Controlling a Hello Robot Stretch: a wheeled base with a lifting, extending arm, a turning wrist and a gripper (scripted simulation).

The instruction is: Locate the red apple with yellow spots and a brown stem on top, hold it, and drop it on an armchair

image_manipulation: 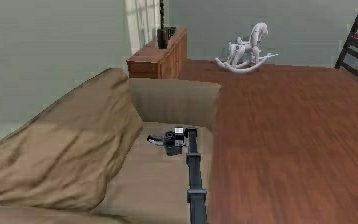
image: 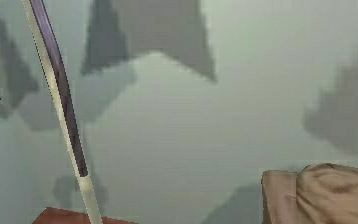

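Observation:
A tan armchair [image_manipulation: 87, 140] with a broad seat and soft back cushion takes up the arm side view's left half. Its corner [image: 322, 195] also shows at the forward view's bottom right. My arm [image_manipulation: 195, 175] rises from the bottom edge over the seat. The gripper [image_manipulation: 157, 138] is over the seat cushion near the chair's armrest [image_manipulation: 177, 100]. I cannot tell whether it holds anything; no red fruit can be made out at its fingers.
A long thin bat-like pole [image: 67, 110] leans on the pale green wall ahead. Beyond the armchair stands a wooden cabinet [image_manipulation: 157, 55], with a white rocking horse [image_manipulation: 245, 50] on the brown wood floor [image_manipulation: 287, 130]. A dark chair [image_manipulation: 357, 50] is at the right edge.

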